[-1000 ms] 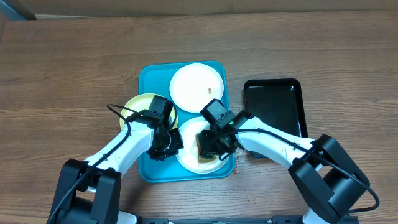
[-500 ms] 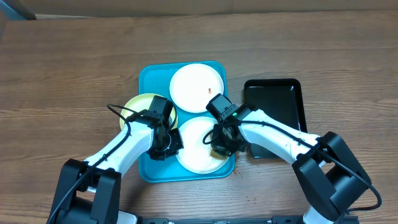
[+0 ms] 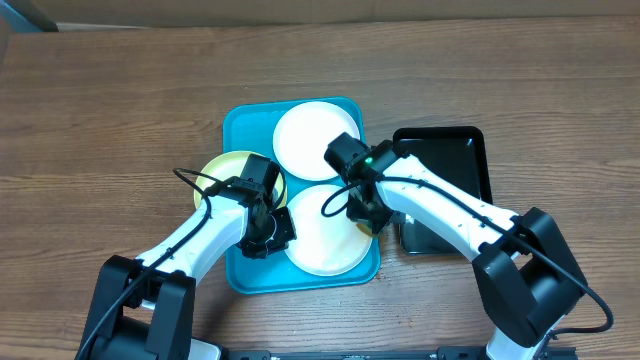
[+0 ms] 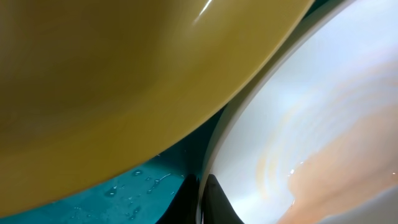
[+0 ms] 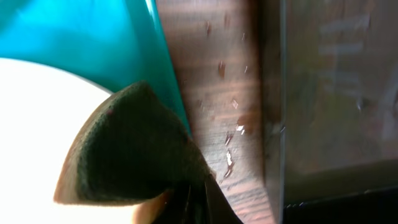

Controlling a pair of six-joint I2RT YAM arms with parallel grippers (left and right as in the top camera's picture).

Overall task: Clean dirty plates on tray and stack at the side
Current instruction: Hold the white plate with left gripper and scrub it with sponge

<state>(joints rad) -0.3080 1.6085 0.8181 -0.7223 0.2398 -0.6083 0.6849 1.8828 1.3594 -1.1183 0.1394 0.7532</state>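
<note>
The turquoise tray holds three plates. A white plate lies at the back and a yellow-green plate at the left. A second white plate lies at the front, wet and glossy in the left wrist view. My left gripper is shut on that front plate's left rim, its jaws pinching the edge. My right gripper is shut on a dark sponge. The sponge sits over the front plate's right edge and the tray's rim.
A glossy black tray stands just right of the turquoise one, with a narrow strip of wet wooden table between them. The yellow-green plate overlaps the front plate's left rim close above my left jaws.
My right gripper has carried the sponge from the middle of the front white plate out to its right edge by the tray rim. The left arm has held still.
</note>
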